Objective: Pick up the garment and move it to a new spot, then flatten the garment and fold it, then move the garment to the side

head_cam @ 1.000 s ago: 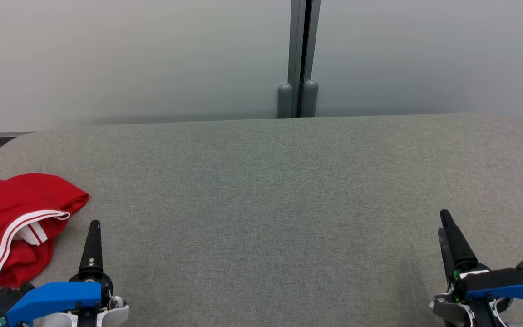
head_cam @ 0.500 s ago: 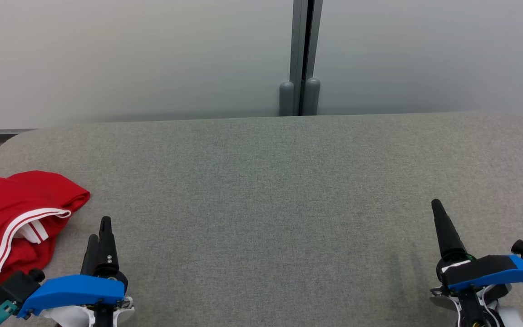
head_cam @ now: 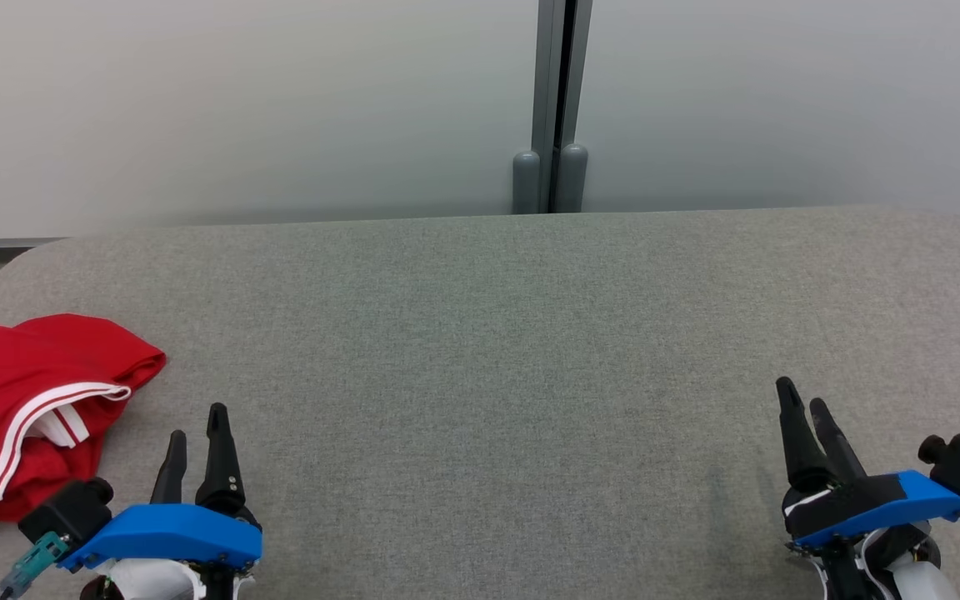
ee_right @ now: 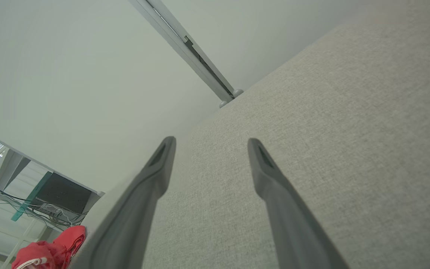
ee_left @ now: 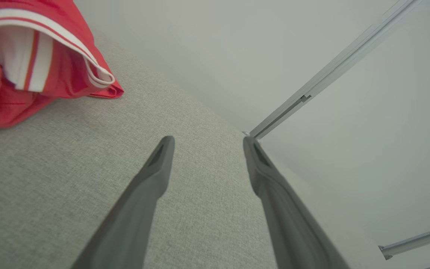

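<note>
Since 1 second ago, we are seeing both wrists turning: the left gripper [head_cam: 197, 421] is now showing 2 fingers instead of 1 and sitting further toward the middle of the table, and the right gripper [head_cam: 799, 393] is likewise shifting inward. We are reading both finger pairs as spread apart and grasping nothing, over the grey padded table [head_cam: 480, 333]. We are locating the red garment [head_cam: 22, 392], crumpled with white stripes showing, at the table's left edge, near the left gripper but apart from it.
</note>
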Controlling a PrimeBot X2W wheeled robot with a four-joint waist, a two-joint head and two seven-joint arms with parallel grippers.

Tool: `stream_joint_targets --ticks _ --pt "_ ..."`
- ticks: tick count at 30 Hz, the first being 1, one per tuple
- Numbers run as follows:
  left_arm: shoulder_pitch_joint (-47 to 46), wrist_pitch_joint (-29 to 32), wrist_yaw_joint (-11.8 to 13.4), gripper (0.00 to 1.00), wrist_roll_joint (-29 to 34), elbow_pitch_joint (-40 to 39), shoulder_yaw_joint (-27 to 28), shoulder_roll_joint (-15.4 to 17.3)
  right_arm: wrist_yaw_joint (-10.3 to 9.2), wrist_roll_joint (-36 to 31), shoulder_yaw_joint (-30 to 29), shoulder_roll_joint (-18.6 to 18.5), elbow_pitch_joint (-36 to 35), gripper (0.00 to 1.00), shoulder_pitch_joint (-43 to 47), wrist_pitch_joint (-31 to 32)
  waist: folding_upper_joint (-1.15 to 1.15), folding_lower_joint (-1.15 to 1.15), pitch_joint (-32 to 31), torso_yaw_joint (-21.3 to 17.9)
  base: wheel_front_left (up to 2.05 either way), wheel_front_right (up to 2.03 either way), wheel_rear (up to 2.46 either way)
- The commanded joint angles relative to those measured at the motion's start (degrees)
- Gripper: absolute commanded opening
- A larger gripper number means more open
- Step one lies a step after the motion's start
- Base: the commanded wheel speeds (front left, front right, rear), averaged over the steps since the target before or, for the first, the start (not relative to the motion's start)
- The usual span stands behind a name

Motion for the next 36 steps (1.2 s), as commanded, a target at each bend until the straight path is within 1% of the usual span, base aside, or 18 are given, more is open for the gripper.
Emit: stream_joint_targets --ticks 1,10,21,29,36 --pt "-0.8 -0.6 0.4 1.0 2.3 -0.3 -0.4 0.7 0.09 -2.5 0.2 -0.3 -0.1 1.0 -1.8 -0.6 0.0 0.0 0.0 0.0 0.0 0.0 0.0" --pt "-0.2 -2.2 1.9 1.0 8.2 0.4 -1.7 1.1 0.1 -10.5 -0.4 0.0 1.1 1.0 -1.9 -2.2 0.0 0.0 -0.2 -0.1 0.0 0.0 0.0" --pt "-0.1 -3.9 3.5 1.0 14.5 0.3 -2.0 1.2 0.11 -18.4 -1.1 0.6 -0.4 1.0 -2.4 -4.0 0.0 0.0 -0.2 -0.2 0.0 0.0 0.0" --pt "-0.2 -4.9 3.1 1.0 19.2 -0.3 -3.4 1.4 0.12 -22.5 -0.9 0.8 -0.5 1.0 -2.4 -5.0 0.0 0.0 -0.1 -0.2 0.0 0.0 0.0" --pt "-0.6 -5.9 2.7 1.0 23.6 1.0 -5.3 1.6 0.13 -27.2 -0.5 0.9 0.0 1.0 -2.4 -5.9 0.0 0.0 0.0 -0.4 0.0 0.0 0.0"
